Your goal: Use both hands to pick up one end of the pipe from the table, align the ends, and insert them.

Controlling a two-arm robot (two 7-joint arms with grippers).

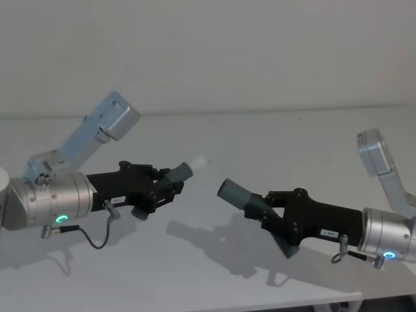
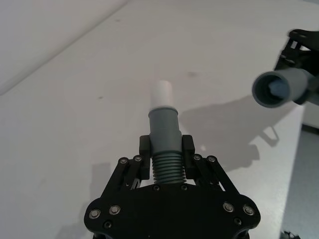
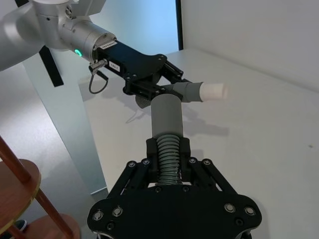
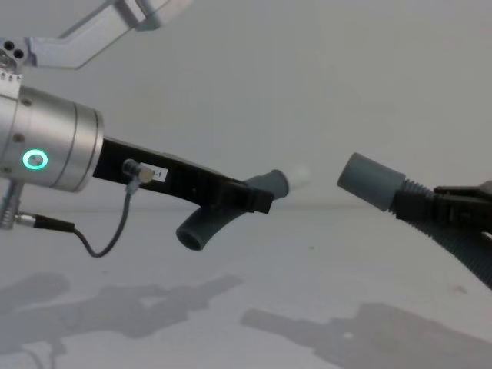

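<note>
1. Alignment looks to be the step in hand. The black long-fingered left gripper [image 1: 166, 188] is clamped on the ribs of a dark grey flexible hose piece with a narrow white tip [image 1: 182, 172]. The matching right gripper [image 1: 268, 216] pinches the ribs of a second dark grey hose piece with a plain wide mouth [image 1: 235, 193].
2. Both pieces hang clear above the plain white table [image 1: 130, 279], each smooth cuff jutting forward past its own gripper's fingertips.
3. The white tip [image 2: 162, 93] and the open mouth [image 2: 271, 88] are near but apart. The tip aims off to one side of the mouth, not into it.
4. To do this well, I'd turn the wrists until both cuffs share one line, then close the gap slowly and straight. Pushing in at an angle would likely buckle the soft ribs.
</note>
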